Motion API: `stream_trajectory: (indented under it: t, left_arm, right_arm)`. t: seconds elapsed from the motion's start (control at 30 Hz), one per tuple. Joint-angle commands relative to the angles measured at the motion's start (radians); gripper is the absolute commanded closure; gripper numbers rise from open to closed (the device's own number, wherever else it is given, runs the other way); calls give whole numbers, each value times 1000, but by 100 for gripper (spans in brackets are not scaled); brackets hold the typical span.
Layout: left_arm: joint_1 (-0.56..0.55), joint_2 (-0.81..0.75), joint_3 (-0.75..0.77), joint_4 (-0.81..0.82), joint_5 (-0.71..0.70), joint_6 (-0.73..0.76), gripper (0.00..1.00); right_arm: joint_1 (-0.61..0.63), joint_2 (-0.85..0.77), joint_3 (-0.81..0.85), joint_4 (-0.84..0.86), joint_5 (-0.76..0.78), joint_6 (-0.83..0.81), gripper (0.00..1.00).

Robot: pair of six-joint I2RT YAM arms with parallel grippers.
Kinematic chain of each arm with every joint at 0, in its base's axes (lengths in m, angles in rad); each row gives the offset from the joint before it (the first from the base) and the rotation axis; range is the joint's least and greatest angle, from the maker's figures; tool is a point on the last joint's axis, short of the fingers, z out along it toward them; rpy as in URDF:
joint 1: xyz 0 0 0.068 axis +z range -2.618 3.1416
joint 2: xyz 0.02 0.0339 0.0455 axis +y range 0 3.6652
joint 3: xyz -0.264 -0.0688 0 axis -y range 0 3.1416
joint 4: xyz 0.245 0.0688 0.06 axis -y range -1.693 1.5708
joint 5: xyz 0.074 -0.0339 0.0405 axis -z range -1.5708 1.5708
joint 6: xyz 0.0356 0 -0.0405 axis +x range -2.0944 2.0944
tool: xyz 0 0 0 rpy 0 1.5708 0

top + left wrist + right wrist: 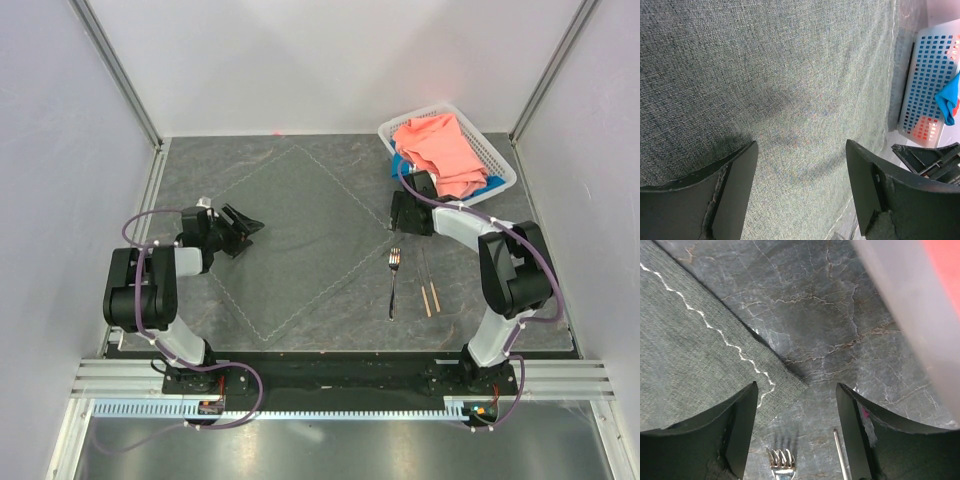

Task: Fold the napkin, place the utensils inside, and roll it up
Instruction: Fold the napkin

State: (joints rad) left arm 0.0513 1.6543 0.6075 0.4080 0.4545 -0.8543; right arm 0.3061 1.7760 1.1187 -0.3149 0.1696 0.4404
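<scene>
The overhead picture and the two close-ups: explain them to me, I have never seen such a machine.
These are two robot arms bolted at the near edge of the table. The wide picture comes from a fixed camera above and behind them; each close-up comes from a camera on one wrist, looking past that arm's own two fingers. On the dark table lies a grey napkin, spread flat, with a fork and a pair of chopsticks to its right. A white basket at the back right holds a salmon-pink cloth and a blue cloth. The left gripper is over the napkin, the right gripper by its right corner; both are open and hold nothing.
</scene>
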Motion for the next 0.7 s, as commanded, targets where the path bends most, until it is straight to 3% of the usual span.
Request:
stream_trajectory:
  t: [0.0, 0.2, 0.67]
  left_arm:
    - [1, -1, 17, -29, 0, 23, 21]
    - [1, -47, 23, -38, 1, 14, 22]
    - [-10, -292, 92, -190, 30, 4, 22]
  right_arm:
    - [-16, 37, 43, 13, -15, 12, 31]
    - [-16, 36, 21, 22, -35, 24, 40]
    - [-32, 77, 10, 27, -28, 24, 49]
